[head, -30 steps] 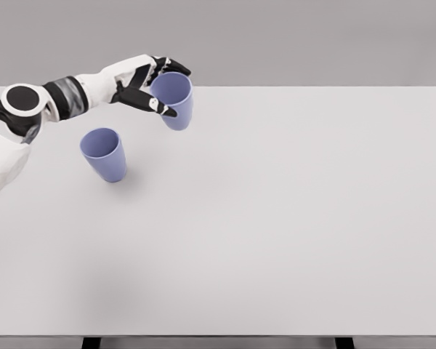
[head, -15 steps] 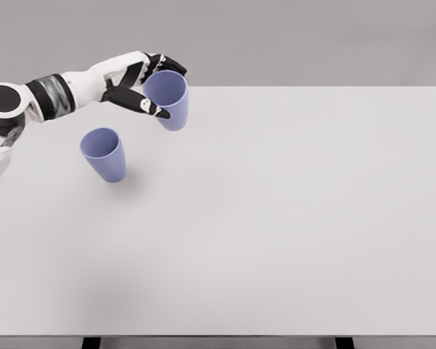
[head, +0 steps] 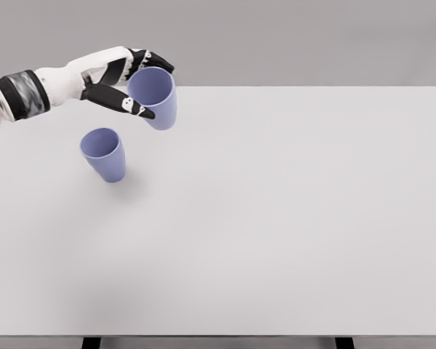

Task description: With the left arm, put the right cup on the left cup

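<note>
Filling most of the view from the robot's head is a wide white desk (head: 291, 218) against a plain grey wall. Its surface carries little beyond one cup and that cup's faint shadow.

Reaching in from the upper left is the robot's white left arm, stretched out over the far edge of the desk. The right arm is not in view.

At the end of that arm, the left hand (head: 127, 80) has its dark fingers (head: 154, 61) wrapped around the far side of a lavender cup, with the thumb pressing on the near side. It is grasping the held cup (head: 154, 97), which hangs in the air above the desk, clear of the surface. The cup's mouth faces up and toward the viewer, and its long axis tilts a little, with the base pointing down and to the right.

Standing on the desk is the second, matching lavender cup, the left cup (head: 104, 153). It rests on its base, mouth up, and appears to lean slightly.

What the coming move turns on, as I judge it: the left cup lies below the held cup and to its left, nearer the viewer, with a clear gap between them. The held cup would need to travel that way and have its base line up over the open mouth beneath.
</note>
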